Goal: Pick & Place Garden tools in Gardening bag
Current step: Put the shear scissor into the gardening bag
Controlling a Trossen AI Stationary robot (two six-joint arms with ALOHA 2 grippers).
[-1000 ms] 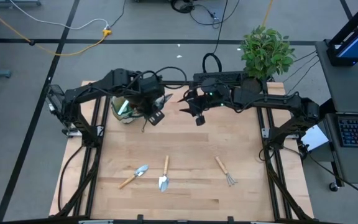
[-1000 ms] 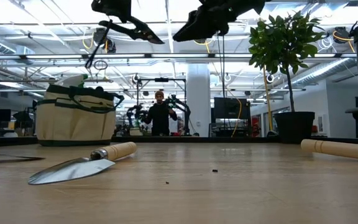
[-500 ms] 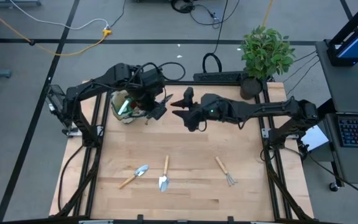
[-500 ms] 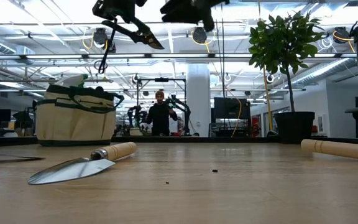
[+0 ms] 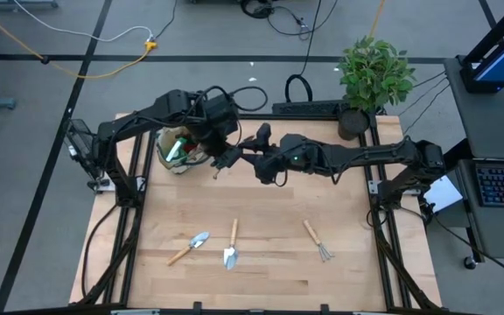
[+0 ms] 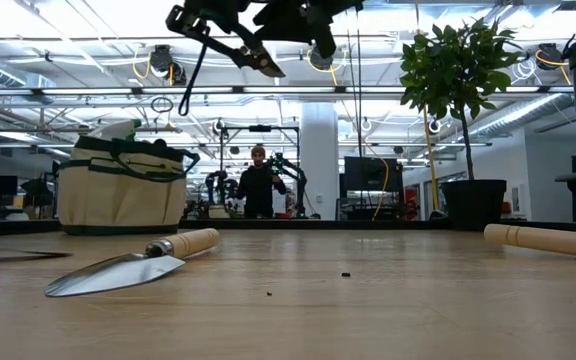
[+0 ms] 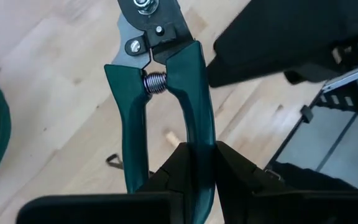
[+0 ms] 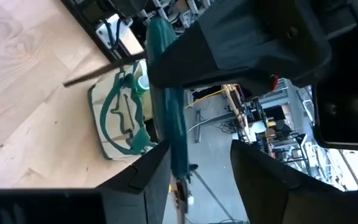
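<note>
Since the earlier frame the right gripper (image 5: pixel 250 156) had closed in from the right until it met the shears (image 7: pixel 166 106) held high above the table (image 5: pixel 269 262), just right of the bag (image 5: pixel 175 150). The left gripper (image 5: pixel 220 150) was clenched on one green handle (the other handle stood free beside it), the blades pointing away from its wrist. The right gripper's fingers (image 8: pixel 151 171) were part open either side of the shears. No writing could be read. Two trowels (image 5: pixel 231 245) and a fork rake (image 5: pixel 318 241) lay near the table's front.
</note>
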